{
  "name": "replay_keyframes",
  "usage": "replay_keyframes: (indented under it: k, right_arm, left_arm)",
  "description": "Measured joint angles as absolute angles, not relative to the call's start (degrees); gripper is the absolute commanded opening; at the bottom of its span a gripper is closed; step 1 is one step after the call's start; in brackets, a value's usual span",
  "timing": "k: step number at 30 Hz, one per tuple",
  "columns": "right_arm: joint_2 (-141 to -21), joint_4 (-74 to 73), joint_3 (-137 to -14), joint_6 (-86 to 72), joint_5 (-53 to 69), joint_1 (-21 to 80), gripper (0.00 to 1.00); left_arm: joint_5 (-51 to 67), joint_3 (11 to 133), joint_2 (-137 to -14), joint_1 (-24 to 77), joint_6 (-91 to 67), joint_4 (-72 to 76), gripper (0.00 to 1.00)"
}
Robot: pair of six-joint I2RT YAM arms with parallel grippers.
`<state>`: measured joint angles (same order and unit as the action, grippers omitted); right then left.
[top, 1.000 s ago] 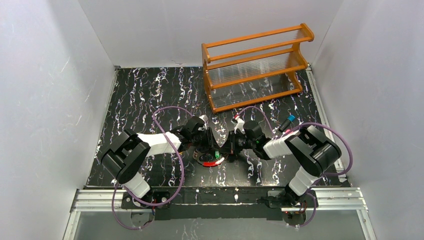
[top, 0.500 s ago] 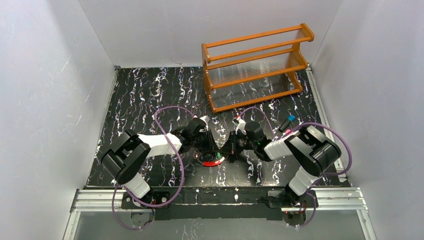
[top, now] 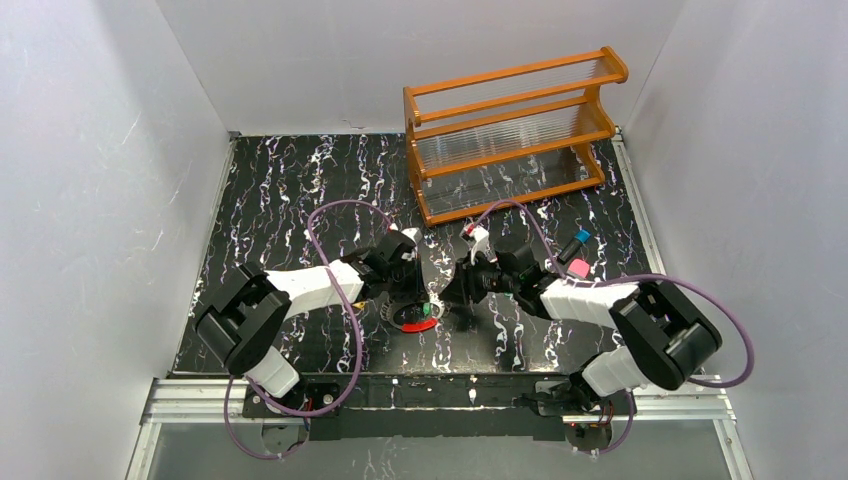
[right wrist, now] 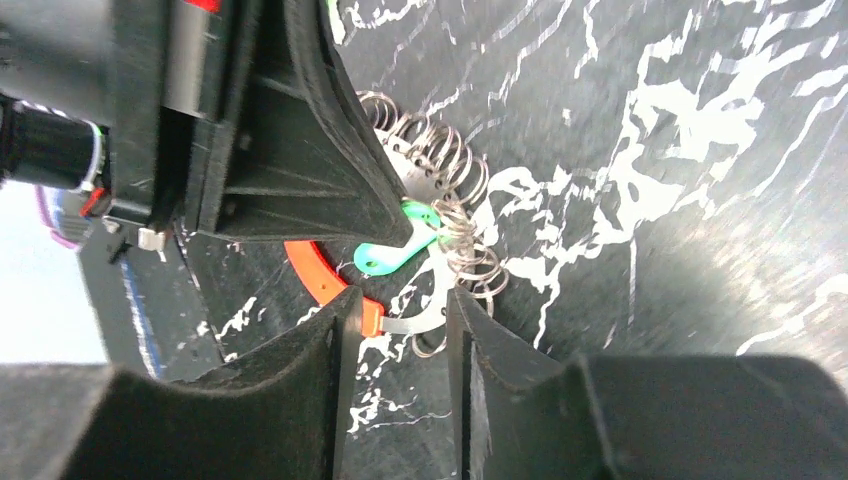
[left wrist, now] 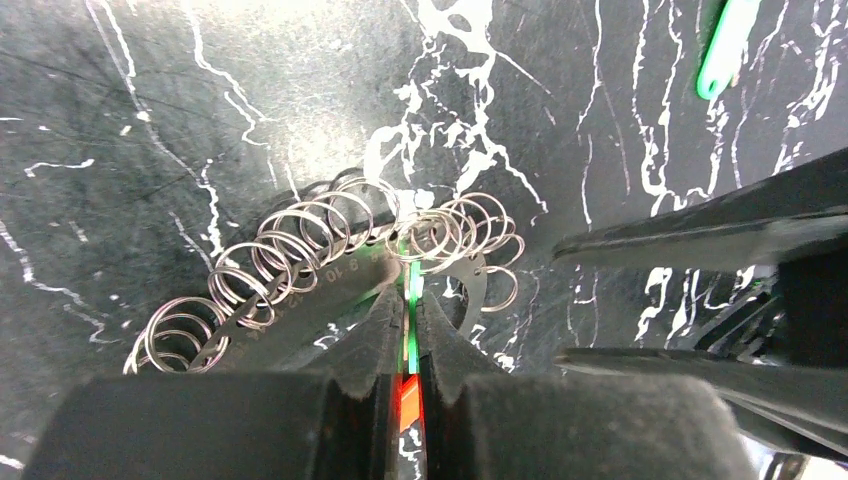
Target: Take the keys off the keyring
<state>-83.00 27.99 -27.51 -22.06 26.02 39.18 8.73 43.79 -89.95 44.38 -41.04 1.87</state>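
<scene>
I am pinching the light, probably slippery green key (right wrist: 395,250) by its plastic head, left fingers (left wrist: 390,318) shut; right fingers (right wrist: 335,345), at two o'clock of the springy keyring (left wrist: 280,250), are hanging half-open, empty.

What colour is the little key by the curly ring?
The key is green, clearest in the right wrist view.

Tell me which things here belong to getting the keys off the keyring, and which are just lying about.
In the job: keyring; green key, pinched in the left tool; right tool, open beside it.
Lying about: wooden rack at the back.
</scene>
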Motion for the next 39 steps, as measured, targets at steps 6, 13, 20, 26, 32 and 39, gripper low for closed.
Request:
replay_keyframes:
  k: [6, 13, 20, 26, 32, 39]
  right_arm:
    - [-79.40, 24.32, -29.89, -8.32, 26.17, 39.18, 0.47]
    - [-81.49, 27.75, -29.23, 8.56, 31.48, 39.18, 0.48]
    - [-89.62, 35.70, -29.23, 17.17, 38.52, 39.24, 0.47]
    - [-93.12, 38.70, -30.68, 21.04, 42.74, 39.29, 0.46]
    - [-95.90, 39.16, -34.22, 24.03, 45.08, 39.29, 0.42]
    - [-98.24, 38.72, -35.97, 25.89, 46.81, 39.29, 0.37]
  left_arm:
    - [7.88, 46.26, -89.08, 44.38, -35.59, -4.01, 0.00]
    - [7.88, 47.00, -88.07, 44.38, -32.47, -7.35, 0.00]
    - [7.90, 47.00, -87.00, 44.38, -31.27, -8.27, 0.00]
    - [7.97, 47.00, -86.32, 44.38, -30.98, -8.36, 0.00]
    - [8.08, 47.00, -85.25, 44.38, -30.79, -8.40, 0.00]
    - [8.16, 47.00, -85.23, 44.38, -30.63, -8.43, 0.00]
